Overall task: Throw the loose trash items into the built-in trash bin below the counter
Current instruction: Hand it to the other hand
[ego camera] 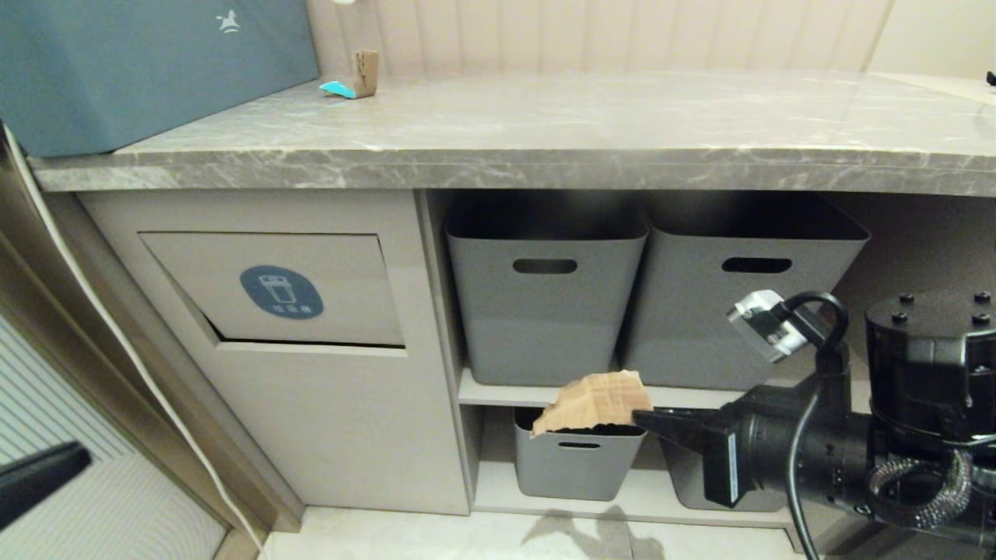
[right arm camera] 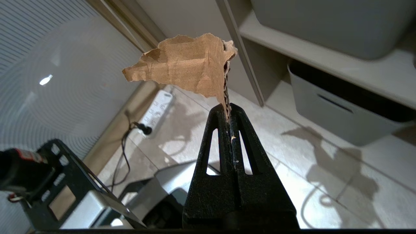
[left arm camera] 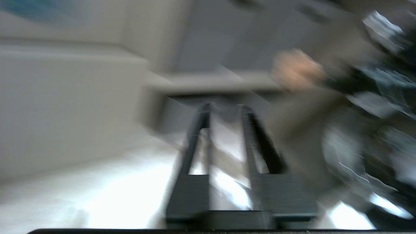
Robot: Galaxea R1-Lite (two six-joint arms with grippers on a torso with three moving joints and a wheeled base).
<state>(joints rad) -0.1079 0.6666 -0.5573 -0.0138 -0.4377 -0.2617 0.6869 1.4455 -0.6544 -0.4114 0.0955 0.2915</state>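
cardboard scraps (ego camera: 595, 400): 2 | turquoise bit (ego camera: 337, 89): 1 | grey baskets (ego camera: 545, 295): 4 | bin flap (ego camera: 272, 289): 1

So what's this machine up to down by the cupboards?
It is clearing up rubbish. Its right gripper is shut on a torn cardboard scrap, held in the air in front of the grey baskets. The trash bin flap is off to its left. Two more scraps, one brown and one turquoise, wait on the counter. The left gripper holds nothing, fingers slightly apart.
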